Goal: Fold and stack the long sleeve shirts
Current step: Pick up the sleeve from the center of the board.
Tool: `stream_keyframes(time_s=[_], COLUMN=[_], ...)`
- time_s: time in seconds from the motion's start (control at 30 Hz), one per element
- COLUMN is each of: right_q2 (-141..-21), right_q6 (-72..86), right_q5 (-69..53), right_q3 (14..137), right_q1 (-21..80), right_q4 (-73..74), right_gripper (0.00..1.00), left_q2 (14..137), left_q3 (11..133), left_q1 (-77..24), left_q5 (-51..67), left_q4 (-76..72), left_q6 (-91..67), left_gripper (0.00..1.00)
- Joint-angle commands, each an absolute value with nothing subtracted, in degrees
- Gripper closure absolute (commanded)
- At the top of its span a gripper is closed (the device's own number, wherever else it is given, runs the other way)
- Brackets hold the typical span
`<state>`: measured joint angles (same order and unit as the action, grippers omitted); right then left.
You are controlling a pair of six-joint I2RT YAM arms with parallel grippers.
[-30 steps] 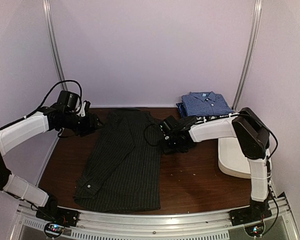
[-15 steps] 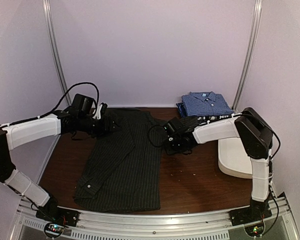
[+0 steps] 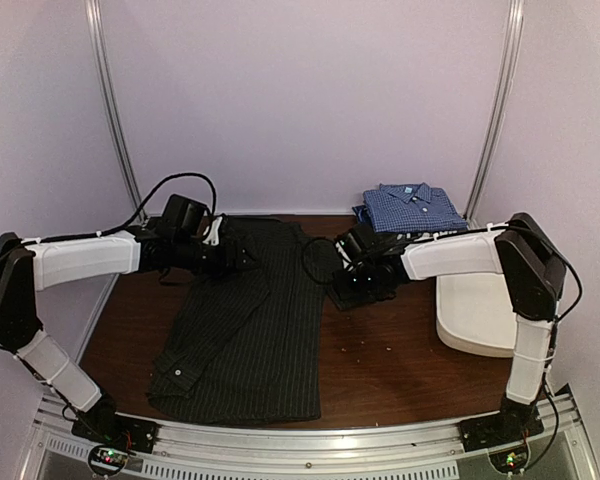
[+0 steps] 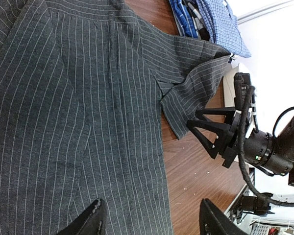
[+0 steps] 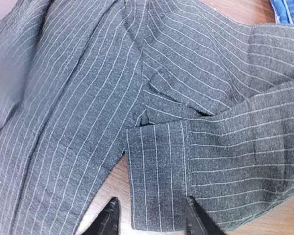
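Shirt [image 3: 245, 330] in charcoal pinstripe, spread flat, sleeve cuff [image 5: 157, 171] bent inward, left gripper [image 4: 151, 211] apart, right gripper [image 5: 151, 208] apart at cuff

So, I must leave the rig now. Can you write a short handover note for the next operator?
Left gripper: open, holding nothing, above the body of the charcoal pinstripe shirt.
Right gripper: jaws apart over the cuff of that shirt's sleeve, no grip visible.
Pinstripe shirt: lies spread on the table, not yet folded small.
Blue checked shirt: folded, on top of the pile at the far right.
Done: the blue one is folded and stacked.
Left: fold the pinstripe shirt, then put it on the pile.
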<state>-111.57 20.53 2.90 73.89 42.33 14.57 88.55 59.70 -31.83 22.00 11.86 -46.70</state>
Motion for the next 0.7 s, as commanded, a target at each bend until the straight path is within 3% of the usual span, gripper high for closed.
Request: stream_keyframes(time_s=[0.0,0.27,0.4,0.5,0.67], right_q2=[-110.8,-114.5,-117.1,-117.4,-115.0], right_q6=[18.4,17.0,16.9,17.6,19.0], right_q5=[6.6,10.7,9.4,7.1,4.0], right_q3=[74.8,75.3,75.3,74.5,73.6], right_q1=[43.1,43.2,43.1,43.1,43.0], right_q4=[17.2,19.8,19.6,18.5,16.7], right_gripper=[0.5,0.38,0.38,0.5,0.87], left_q2=[89.6,90.4,90.8,91.0,91.5], left_q3=[61.5,61.5,61.5,61.4,60.6], left_q1=[-32.4,-32.8,-32.9,-33.1,-33.8], left_q5=[23.0,23.4,23.6,23.8,24.3], left_q4=[8.8,8.6,8.6,8.4,7.2], left_q6=[-47.3,-47.4,-47.5,-47.7,-48.8], left_gripper=[0.34,0.34,0.34,0.34,0.34])
